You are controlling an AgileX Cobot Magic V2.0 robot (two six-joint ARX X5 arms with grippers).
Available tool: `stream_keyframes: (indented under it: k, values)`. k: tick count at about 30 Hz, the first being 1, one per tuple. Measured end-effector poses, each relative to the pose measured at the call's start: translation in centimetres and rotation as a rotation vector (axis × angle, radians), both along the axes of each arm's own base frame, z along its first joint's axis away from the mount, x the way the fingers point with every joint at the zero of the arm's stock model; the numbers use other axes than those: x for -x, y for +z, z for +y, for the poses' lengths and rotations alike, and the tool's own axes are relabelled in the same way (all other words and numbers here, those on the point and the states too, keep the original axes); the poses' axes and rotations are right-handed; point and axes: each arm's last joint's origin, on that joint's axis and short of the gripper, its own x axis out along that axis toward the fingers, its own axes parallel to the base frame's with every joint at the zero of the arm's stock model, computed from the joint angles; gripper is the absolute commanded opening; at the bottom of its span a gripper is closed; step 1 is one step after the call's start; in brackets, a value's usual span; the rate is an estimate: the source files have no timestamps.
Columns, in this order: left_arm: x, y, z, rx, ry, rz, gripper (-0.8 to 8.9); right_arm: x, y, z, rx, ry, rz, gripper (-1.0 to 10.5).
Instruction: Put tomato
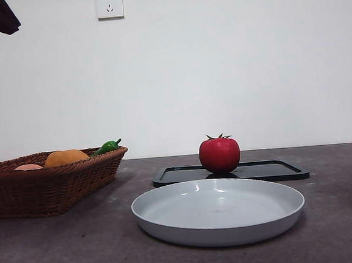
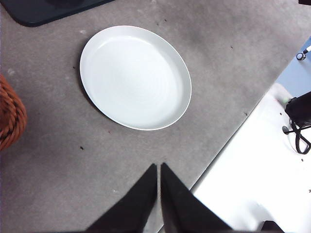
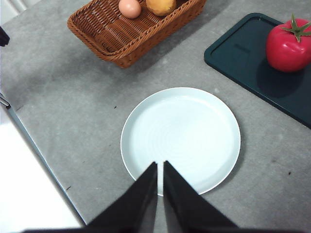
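The grey worktop (image 1: 63, 250) carries everything here, running back to a plain white wall (image 1: 232, 66) with a socket (image 1: 109, 4) high up.

The woven brown basket (image 1: 46, 187) sits at the left side in the front view. It holds an orange round fruit (image 1: 66, 157), a pale pinkish egg-shaped thing (image 1: 29, 167) beside it, and a small green pepper (image 1: 107, 146) poking above the rim at the basket's far end.

The pale plate (image 1: 219, 210) lies flat near the camera in the front view, with nothing on it. It is apart from the basket.

Just behind the plate lies the dark flat tray (image 1: 270, 170). The tomato (image 1: 219, 154) stands upright on this tray, about its middle as the front view shows it, green calyx on top. The right wrist view shows it resting about the middle of the tray, well apart from the basket, with the plate between that camera and the tray.

The left end effector (image 2: 159, 171) hangs above the worktop near its front edge, with the plate ahead of it; its two black jaws are pressed nearly together and hold nothing. The right end effector (image 3: 160, 167) hangs over the plate's near rim, its jaws likewise closed to a thin slit with nothing between them. In the front view both arms show only as dark tips at the top corners.
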Motion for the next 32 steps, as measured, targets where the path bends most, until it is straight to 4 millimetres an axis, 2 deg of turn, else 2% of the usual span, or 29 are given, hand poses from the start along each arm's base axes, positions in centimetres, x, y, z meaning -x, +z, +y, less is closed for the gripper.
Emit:
stream_keyframes:
  k: [10, 13, 15, 18, 20, 23, 27, 32]
  values:
    - [0.1, 0.0, 0.0, -0.002, 0.000, 0.005, 0.09, 0.0, 0.0, 0.0, 0.000, 0.000, 0.000, 0.1]
    - [0.1, 0.5, 0.1, 0.018, 0.003, -0.050, 0.08, 0.0, 0.0, 0.0, 0.000, 0.000, 0.000, 0.1]
    - [0.3, 1.1, 0.5, 0.034, 0.002, -0.135, 0.08, 0.0, 0.0, 0.0, 0.000, 0.000, 0.000, 0.1]
    - [0.5, 2.8, 1.6, 0.068, 0.045, -0.373, 0.08, 0.0, 0.0, 0.0, 0.000, 0.000, 0.000, 0.1]
    - [0.8, 3.9, 2.8, 0.079, 0.126, -0.564, 0.08, 0.0, 0.0, 0.0, 0.000, 0.000, 0.000, 0.1]
    - [1.5, 4.2, 4.3, 0.069, 0.268, -0.788, 0.08, 0.0, 0.0, 0.0, 0.000, 0.000, 0.000, 0.1]
    - [2.8, 3.4, 5.9, 0.019, 0.484, -1.014, 0.08, 0.0, 0.0, 0.0, 0.000, 0.000, 0.000, 0.1]
    - [4.5, 0.2, 7.1, -0.055, 0.716, -1.135, 0.08, 0.0, 0.0, 0.0, 0.000, 0.000, 0.000, 0.1]
